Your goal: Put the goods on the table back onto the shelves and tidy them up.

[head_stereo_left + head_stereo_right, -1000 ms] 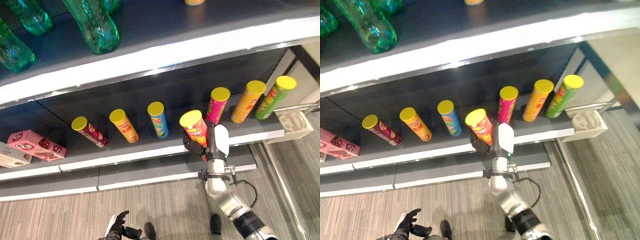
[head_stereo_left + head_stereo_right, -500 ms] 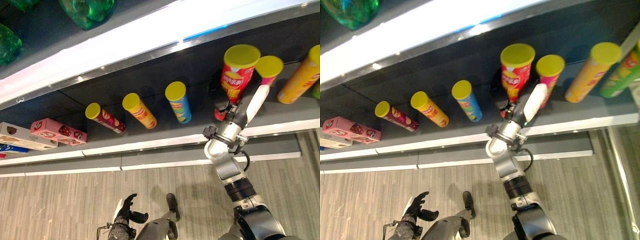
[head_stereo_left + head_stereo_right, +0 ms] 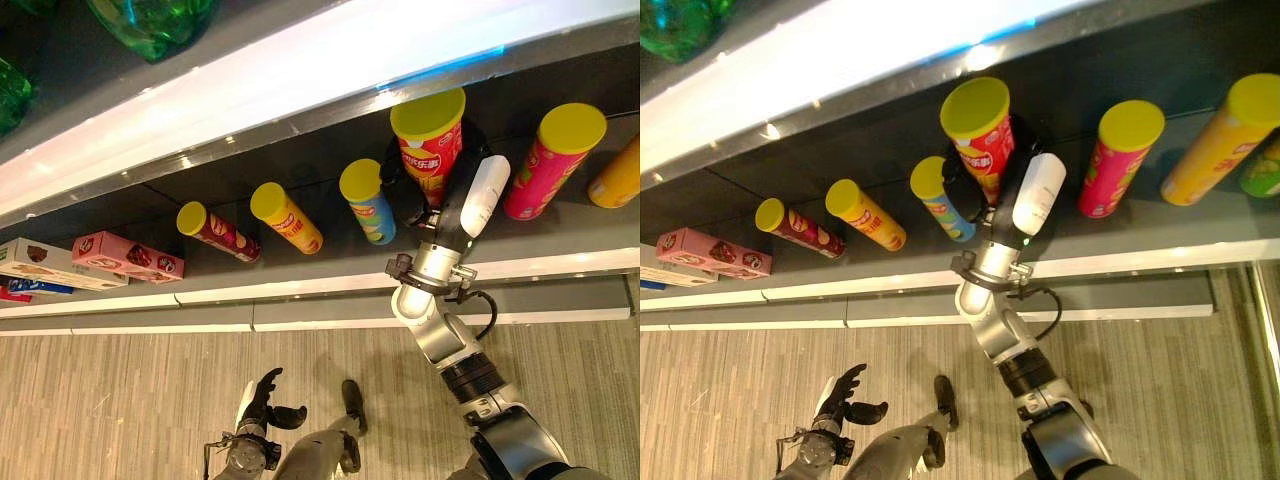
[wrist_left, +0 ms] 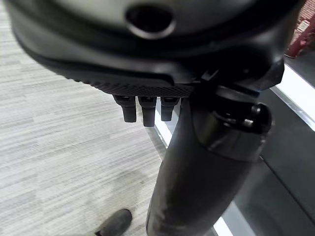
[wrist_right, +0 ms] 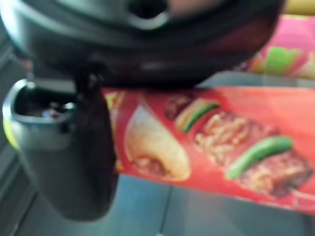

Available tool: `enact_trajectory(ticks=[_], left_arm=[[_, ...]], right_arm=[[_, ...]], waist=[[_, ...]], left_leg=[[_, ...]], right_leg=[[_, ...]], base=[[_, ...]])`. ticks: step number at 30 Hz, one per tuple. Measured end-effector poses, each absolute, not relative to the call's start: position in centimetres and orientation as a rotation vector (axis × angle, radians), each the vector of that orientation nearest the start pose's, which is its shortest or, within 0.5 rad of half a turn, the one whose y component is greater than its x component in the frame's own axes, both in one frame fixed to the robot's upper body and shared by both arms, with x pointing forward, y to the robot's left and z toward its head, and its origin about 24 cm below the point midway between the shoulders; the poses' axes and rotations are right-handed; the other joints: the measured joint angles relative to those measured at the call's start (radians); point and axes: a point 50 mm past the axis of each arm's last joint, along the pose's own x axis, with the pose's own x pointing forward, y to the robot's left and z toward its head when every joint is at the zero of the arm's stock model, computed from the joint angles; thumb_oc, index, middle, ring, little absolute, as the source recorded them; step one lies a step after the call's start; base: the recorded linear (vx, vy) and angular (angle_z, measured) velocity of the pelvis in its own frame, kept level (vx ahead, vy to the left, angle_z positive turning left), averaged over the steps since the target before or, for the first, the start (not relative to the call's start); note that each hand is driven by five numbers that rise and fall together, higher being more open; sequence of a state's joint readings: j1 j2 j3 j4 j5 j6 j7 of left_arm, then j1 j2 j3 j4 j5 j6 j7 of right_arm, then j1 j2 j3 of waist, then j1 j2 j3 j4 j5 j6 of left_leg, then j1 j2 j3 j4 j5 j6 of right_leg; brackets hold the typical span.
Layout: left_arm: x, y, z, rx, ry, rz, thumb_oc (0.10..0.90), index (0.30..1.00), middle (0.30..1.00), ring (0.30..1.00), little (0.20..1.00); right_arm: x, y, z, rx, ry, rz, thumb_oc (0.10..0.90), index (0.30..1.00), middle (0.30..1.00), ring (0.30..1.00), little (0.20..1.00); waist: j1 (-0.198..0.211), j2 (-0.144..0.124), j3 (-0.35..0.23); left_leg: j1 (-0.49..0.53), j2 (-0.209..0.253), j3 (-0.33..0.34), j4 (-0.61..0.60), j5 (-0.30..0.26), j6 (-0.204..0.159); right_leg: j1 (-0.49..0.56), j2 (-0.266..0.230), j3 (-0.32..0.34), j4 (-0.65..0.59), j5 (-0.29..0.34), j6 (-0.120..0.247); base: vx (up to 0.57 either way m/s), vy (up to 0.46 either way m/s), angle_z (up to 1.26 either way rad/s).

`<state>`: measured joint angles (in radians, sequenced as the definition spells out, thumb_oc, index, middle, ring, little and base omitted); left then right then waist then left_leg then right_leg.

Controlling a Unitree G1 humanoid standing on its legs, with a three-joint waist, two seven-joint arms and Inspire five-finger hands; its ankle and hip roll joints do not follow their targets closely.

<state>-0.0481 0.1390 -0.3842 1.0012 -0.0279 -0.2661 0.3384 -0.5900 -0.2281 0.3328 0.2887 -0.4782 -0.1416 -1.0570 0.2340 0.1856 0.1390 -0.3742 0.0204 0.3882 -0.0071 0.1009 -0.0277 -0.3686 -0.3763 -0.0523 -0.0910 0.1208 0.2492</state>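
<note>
The right robot hand (image 3: 452, 205) is curled round the red can (image 3: 430, 140), holding it low on its body, with the white-covered back of the hand on the side nearest the pink can (image 3: 552, 158). The red can stands between the blue can (image 3: 367, 200) and the pink can, above the lower shelf (image 3: 300, 268). The right wrist view shows dark shelf floor beyond the red can's printed side.

The main risk, as I judge it, is a knock. The blue can is just beside the red can, so a sideways drift on the way down could tip the blue can and set it rolling along the shelf toward the orange can (image 3: 287, 217) and the dark red can (image 3: 217, 231). The red can is also held tilted; let go before its base sits flat, it could topple off the shelf's front edge.

The base of the red can is hidden behind the robot hand, so I cannot tell whether it touches the shelf yet. Only the white cover on the back of the hand shows clearly; most of the hold is out of sight. The left robot hand (image 3: 262, 405) hangs low over the floor, far below the red can, fingers loose and holding nothing. No worktop is visible.
</note>
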Motion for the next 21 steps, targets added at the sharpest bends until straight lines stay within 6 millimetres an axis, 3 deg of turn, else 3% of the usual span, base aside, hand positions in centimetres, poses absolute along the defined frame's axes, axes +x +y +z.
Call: enact_trajectory(ticks=[2,6,14,15,16,17,19,21], left_arm=[[16.6,15.7,-12.9,0.393,0.657,0.002,0.8,0.9,0.9,0.9,0.9],[16.9,15.2,-12.6,0.392,0.625,-0.011,0.8,0.9,0.9,0.9,0.9],[17.8,14.2,-11.7,0.417,0.539,-0.046,0.8,0.9,0.9,0.9,0.9],[17.9,14.2,-11.6,0.421,0.533,-0.037,0.8,0.9,0.9,0.9,0.9],[18.3,14.2,-11.4,0.421,0.514,-0.028,0.8,0.9,0.9,0.9,0.9],[18.5,14.0,-11.2,0.42,0.499,-0.024,0.8,0.9,0.9,0.9,0.9],[17.9,13.5,-11.3,0.413,0.493,-0.03,0.8,0.9,0.9,0.9,0.9],[19.3,13.4,-10.6,0.416,0.449,-0.02,0.8,0.9,0.9,0.9,0.9]], right_arm=[[31.9,-12.2,16.7,-0.46,-0.837,-0.659,0.4,0.3,0.3,0.3,0.3],[32.0,-13.1,16.5,-0.452,-0.821,-0.705,0.4,0.3,0.3,0.3,0.3],[32.0,-15.8,17.7,-0.434,-0.853,-0.866,0.4,0.3,0.3,0.3,0.3],[32.1,-16.0,17.7,-0.437,-0.848,-0.875,0.4,0.3,0.3,0.3,0.3],[32.1,-16.1,17.9,-0.433,-0.856,-0.891,0.4,0.3,0.3,0.3,0.3],[32.1,-16.1,18.0,-0.431,-0.865,-0.901,0.4,0.3,0.3,0.3,0.3],[32.6,-15.9,18.5,-0.452,-0.884,-0.893,0.4,0.3,0.3,0.3,0.3],[32.7,-16.9,18.5,-0.485,-0.882,-0.923,0.4,0.3,0.3,0.3,0.3]], waist=[[0.004,0.007,-0.001],[0.016,0.078,-0.008],[0.026,0.12,-0.022],[0.026,0.122,-0.024],[0.022,0.118,-0.021],[0.023,0.109,-0.014],[0.04,0.157,-0.048],[0.039,0.142,-0.036]], left_leg=[[-0.008,-0.009,0.001,0.0,0.0,0.0],[-0.051,-0.023,0.006,0.001,0.0,0.001],[-0.11,-0.026,0.036,0.041,0.0,0.001],[-0.137,-0.025,0.044,0.087,0.0,0.001],[-0.205,-0.013,0.047,0.207,-0.006,0.002],[-0.237,-0.023,0.044,0.21,-0.044,0.021],[-0.198,-0.026,0.057,0.028,0.035,0.039],[-0.207,-0.052,0.057,0.033,0.033,0.041]], right_leg=[[-0.012,-0.012,0.005,0.0,0.001,0.002],[-0.062,-0.027,0.015,0.001,0.007,0.007],[-0.124,-0.041,0.037,0.001,0.007,0.007],[-0.13,-0.05,0.04,0.001,0.011,0.001],[-0.13,-0.065,0.032,0.001,0.018,-0.008],[-0.135,-0.08,0.031,0.003,0.02,-0.01],[-0.162,-0.055,0.041,0.008,0.01,0.004],[-0.176,-0.083,0.039,0.013,0.013,0.01]], base=[[-0.01,0.061,0.0],[0.01,0.057,-0.01],[0.02,0.057,-0.07],[0.05,0.049,0.19],[0.03,0.03,0.27],[0.03,0.028,0.14],[0.02,0.005,-0.29],[0.02,-0.012,-0.07]])
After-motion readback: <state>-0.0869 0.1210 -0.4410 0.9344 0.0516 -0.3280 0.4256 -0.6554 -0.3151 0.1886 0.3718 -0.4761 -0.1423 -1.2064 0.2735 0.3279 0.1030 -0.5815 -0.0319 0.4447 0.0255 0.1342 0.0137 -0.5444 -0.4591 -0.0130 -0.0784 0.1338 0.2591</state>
